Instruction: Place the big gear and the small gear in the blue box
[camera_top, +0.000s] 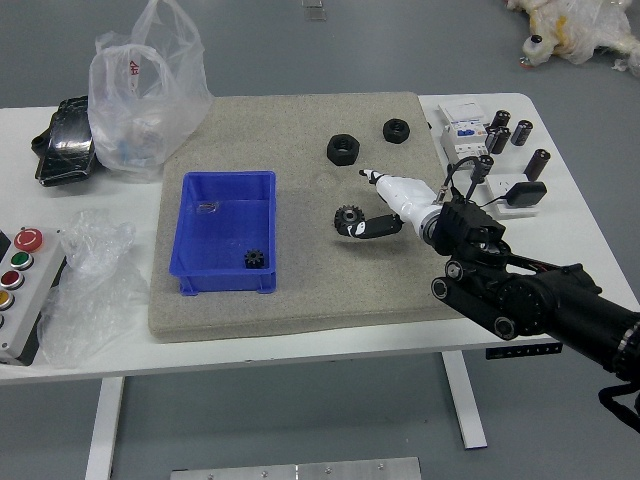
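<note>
My right hand (356, 204) reaches in over the mat from the right, its fingers spread, with the thumb tip at the lower edge of the big gear. That big dark gear (348, 215) lies on the mat right of the box; nothing shows it being gripped. The small gear (254, 259) rests inside the blue box (224, 285), near its lower right corner. A small metallic-looking item lies in the box's upper part.
Two black rings, one (342, 150) and a smaller one (396, 130), lie on the grey mat (300, 110) beyond my hand. Plastic bags (145, 100) and a button panel (25, 290) stand left; white blocks and several black cylinders stand right.
</note>
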